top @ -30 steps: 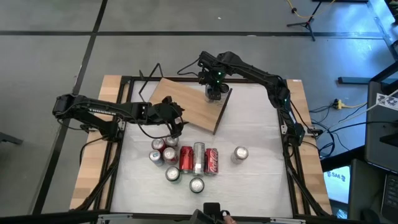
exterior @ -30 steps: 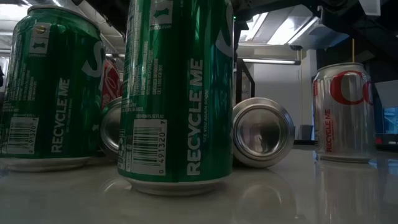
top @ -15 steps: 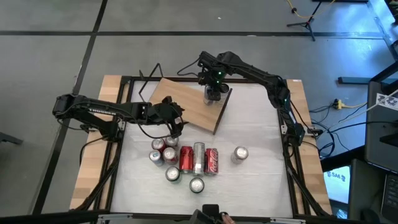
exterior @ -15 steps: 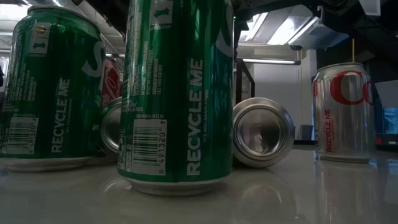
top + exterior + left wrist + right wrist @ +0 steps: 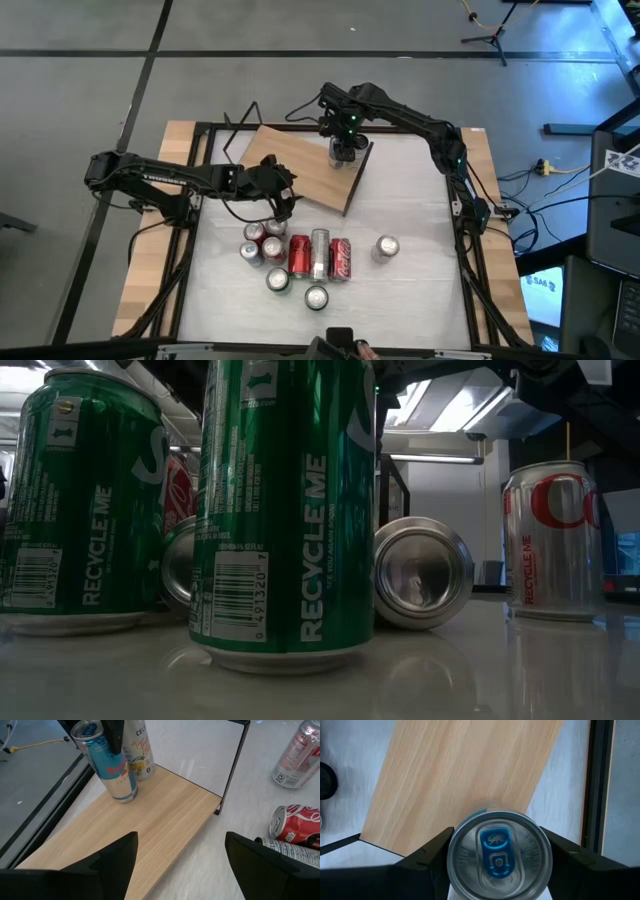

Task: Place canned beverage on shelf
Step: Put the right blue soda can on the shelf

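Grey workshop floor, cables and stands around a pale tabletop [image 5: 420, 290] framed in black tube. Item one: the shelf [image 5: 305, 170], a light wooden board set askew at the table's far side. Item two: your right gripper [image 5: 343, 150], over the shelf's far corner, fingers closed on a slim blue-and-silver can [image 5: 109, 767] standing upright on the board, just beside a pale can [image 5: 137, 752] already placed. Item three: your left gripper [image 5: 281, 205], parted and empty, hovering at the shelf's near edge above the remaining cans [image 5: 295, 258]. To finish this step well, confirm the can's base sits flat, open the fingers evenly, then lift straight up so you nudge neither can. The left wrist view alone shows both cans side by side and the base on the wood; the right wrist view shows only the lid [image 5: 499, 855] between the fingers; the low view shows green cans [image 5: 285, 510] and never the shelf.
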Available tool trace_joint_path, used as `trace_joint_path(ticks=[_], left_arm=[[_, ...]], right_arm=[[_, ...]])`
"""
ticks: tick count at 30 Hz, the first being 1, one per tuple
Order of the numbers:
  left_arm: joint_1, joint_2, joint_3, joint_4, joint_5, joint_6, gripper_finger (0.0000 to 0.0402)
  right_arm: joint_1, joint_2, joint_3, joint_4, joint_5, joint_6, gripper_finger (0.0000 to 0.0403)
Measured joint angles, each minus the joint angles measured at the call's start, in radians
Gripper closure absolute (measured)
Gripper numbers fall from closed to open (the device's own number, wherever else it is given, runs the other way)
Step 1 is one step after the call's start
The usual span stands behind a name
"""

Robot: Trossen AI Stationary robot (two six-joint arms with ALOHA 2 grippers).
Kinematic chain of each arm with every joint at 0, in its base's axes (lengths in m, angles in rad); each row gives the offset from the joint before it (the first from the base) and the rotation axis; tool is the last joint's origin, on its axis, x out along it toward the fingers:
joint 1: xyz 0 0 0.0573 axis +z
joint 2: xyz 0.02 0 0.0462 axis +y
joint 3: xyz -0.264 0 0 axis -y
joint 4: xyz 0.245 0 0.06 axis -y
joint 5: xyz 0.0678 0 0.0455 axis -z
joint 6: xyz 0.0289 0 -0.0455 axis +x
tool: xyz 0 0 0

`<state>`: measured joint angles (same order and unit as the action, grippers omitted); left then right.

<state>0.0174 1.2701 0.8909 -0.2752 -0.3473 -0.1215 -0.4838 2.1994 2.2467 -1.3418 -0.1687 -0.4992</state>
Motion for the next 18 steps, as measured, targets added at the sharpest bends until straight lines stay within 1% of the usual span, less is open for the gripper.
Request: trace_joint_path(ticks=[18], left_arm=[[-0.001,0.000,0.000,0.000,0.000,0.000,0.0114]], right_arm=[[-0.001,0.000,0.000,0.006,0.001,0.000,0.0168]])
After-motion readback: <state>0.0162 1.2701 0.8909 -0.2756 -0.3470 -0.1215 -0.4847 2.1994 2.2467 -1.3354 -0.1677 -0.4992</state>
